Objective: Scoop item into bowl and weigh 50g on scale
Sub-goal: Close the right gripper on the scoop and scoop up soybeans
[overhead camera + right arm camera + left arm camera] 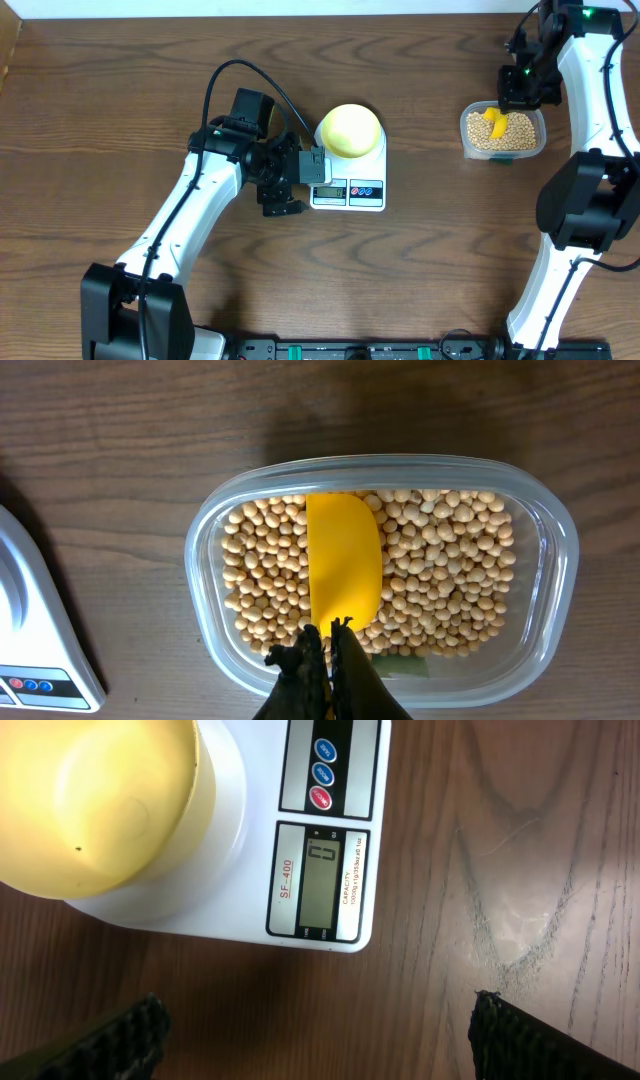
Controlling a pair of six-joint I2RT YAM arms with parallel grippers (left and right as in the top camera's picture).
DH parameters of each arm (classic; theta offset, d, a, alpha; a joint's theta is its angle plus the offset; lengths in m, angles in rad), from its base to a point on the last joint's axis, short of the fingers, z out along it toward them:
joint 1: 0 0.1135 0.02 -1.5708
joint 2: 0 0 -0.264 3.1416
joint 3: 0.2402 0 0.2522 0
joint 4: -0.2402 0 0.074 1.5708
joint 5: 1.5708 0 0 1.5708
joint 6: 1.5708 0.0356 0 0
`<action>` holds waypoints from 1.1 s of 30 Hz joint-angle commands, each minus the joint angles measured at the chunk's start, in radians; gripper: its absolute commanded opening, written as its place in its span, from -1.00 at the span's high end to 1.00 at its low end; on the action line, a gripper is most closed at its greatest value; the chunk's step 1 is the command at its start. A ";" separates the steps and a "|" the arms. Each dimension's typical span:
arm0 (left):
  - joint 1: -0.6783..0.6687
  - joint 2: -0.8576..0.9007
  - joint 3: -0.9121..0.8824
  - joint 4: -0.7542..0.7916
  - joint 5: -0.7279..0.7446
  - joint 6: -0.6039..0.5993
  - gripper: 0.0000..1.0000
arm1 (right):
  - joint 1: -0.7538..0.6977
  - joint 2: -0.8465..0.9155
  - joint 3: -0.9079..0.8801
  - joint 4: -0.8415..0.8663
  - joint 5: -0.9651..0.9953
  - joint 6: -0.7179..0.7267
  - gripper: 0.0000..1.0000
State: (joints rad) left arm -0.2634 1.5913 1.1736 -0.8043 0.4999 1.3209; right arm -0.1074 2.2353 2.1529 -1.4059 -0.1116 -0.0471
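1. Brown wood-grain table (pixel 120 100) seen from overhead, with both arms reaching in from the near edge.
2. The scale (pixel 368 172) sits at the centre. Its LCD (pixel 322 880) & round buttons (pixel 322 772) run along the near edge, and the LCD shows one digit that looks like 0.
3. The bowl (pixel 349 130) stands upright on the far half of the scale.
4. Left jaws are just left of the scale, by its display corner. They are wide apart, with the fingers (pixel 115 1040) either side of bare wood.
5. A clear tub (pixel 560 560) is at the far right, well apart from the scale, and the beans (pixel 450 570) cover its floor.
6. A yellow scoop (pixel 345 560) lies in the tub on the beans, its blade roughly mid-tub.
7. Right jaws are over the tub's far edge and pressed together, with the fingertips (pixel 310 650) right at the scoop's end. Can't tell whether the handle is pinched btwn them.
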 commanded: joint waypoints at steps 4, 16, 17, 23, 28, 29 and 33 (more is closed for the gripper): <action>0.005 -0.011 -0.003 -0.002 0.023 0.003 -0.95 | -0.002 -0.012 0.000 -0.005 -0.019 -0.026 0.98; 0.005 -0.011 -0.003 -0.002 0.023 0.003 -0.95 | -0.005 -0.072 0.001 -0.022 -0.060 -0.040 0.98; 0.005 -0.011 -0.003 -0.002 0.023 0.003 -0.95 | -0.005 -0.079 0.001 -0.021 -0.060 -0.040 0.98; 0.005 -0.011 -0.003 -0.002 0.024 0.003 -0.95 | -0.009 -0.099 0.002 -0.024 -0.060 -0.040 0.98; 0.005 -0.011 -0.003 -0.002 0.023 0.003 -0.95 | -0.010 -0.100 0.010 -0.027 -0.059 -0.036 0.98; 0.005 -0.011 -0.003 -0.002 0.024 0.003 -0.96 | -0.010 -0.100 0.014 -0.027 -0.059 -0.036 0.98; 0.005 -0.011 -0.003 -0.002 0.023 0.003 -0.95 | -0.010 -0.100 0.028 -0.030 -0.051 -0.037 0.98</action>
State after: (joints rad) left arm -0.2634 1.5913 1.1736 -0.8040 0.4999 1.3209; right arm -0.1120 2.1620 2.1532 -1.4300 -0.1608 -0.0704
